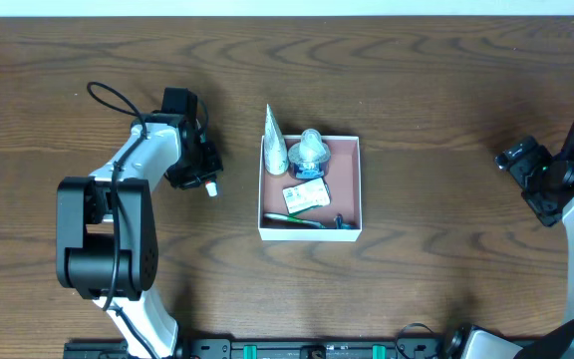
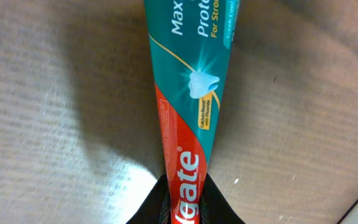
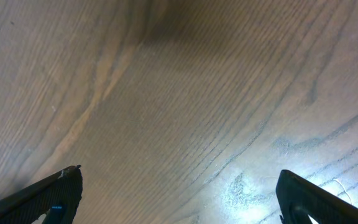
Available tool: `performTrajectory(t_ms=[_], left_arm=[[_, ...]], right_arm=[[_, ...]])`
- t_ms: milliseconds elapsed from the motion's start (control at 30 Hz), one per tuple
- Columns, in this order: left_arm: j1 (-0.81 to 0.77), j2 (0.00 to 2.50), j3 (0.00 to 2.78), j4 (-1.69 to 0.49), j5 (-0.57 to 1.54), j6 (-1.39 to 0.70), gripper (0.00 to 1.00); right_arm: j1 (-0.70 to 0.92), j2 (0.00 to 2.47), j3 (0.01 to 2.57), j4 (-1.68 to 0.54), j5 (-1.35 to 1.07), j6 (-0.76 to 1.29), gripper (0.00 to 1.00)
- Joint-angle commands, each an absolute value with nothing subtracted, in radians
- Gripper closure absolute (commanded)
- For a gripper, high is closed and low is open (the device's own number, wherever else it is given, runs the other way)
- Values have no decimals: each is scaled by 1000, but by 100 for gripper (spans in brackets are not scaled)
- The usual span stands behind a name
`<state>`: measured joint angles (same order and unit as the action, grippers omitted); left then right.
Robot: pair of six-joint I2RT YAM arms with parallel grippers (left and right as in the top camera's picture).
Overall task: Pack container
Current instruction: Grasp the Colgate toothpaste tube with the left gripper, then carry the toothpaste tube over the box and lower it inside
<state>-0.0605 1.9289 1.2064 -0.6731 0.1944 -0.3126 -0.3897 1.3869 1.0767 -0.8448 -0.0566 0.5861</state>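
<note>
Container [image 1: 345, 170] sits at the middle of the overhead frame on the dark wooden worktop [image 1: 446, 90], a shallow square box with thin white walls and a reddish-brown floor. Several small things already lie in it. A pale tapered tube [image 1: 274, 148] occupies the upper left corner, its pointed end reaching past the top wall. Just right of it, against the top wall, is a rounded clear-and-blue item [image 1: 311, 152]. A flat printed packet [image 1: 307, 194] lies near the centre, and a slim dark-green stick [image 1: 297, 219] runs along the bottom wall. The right half of the floor is mostly bare.

The left claw [image 1: 202, 172] is left of the container, apart from it, at the end of the white arm that bends up from the lower left of the frame. In the left wrist view this claw [image 2: 184, 202] is clenched on a teal and red Colgate toothpaste tube [image 2: 191, 93]. Its dark fingers [image 2: 151, 210] press the narrow end at the bottom edge, and the tube widens toward the top of the frame above the wood grain.

The right claw [image 1: 518, 160] is at the far right of the overhead frame, well apart from the container. The right wrist view shows it [image 3: 178, 180] released, its two dark fingertips [image 3: 58, 193] spread to the lower corners with only bare worktop between them.
</note>
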Motion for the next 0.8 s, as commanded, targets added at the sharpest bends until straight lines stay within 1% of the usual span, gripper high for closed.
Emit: performTrajectory(t_ms=[0, 200, 300, 400, 500, 633, 767], left_arm=[[-55, 1863, 1258, -710, 179, -249, 88], [-56, 1672, 1350, -806, 191, -211, 88], [-62, 1549, 1380, -819, 287, -175, 88], [-88, 1418, 1386, -786, 429, -131, 88], [-152, 1306, 1386, -738, 541, -45, 88], [-277, 1219, 1385, -706, 550, 4, 88], [-412, 1213, 1384, -697, 548, 4, 88]], right_arm=[[-398, 1387, 1077, -846, -59, 571, 1], [-398, 1387, 1077, -846, -60, 571, 1], [-398, 1387, 1077, -846, -60, 571, 1], [-398, 1387, 1077, -846, -59, 571, 1], [-398, 1387, 1077, -846, -60, 571, 1], [-398, 1387, 1077, -846, -60, 571, 1], [-398, 1387, 1077, -846, -60, 571, 1]])
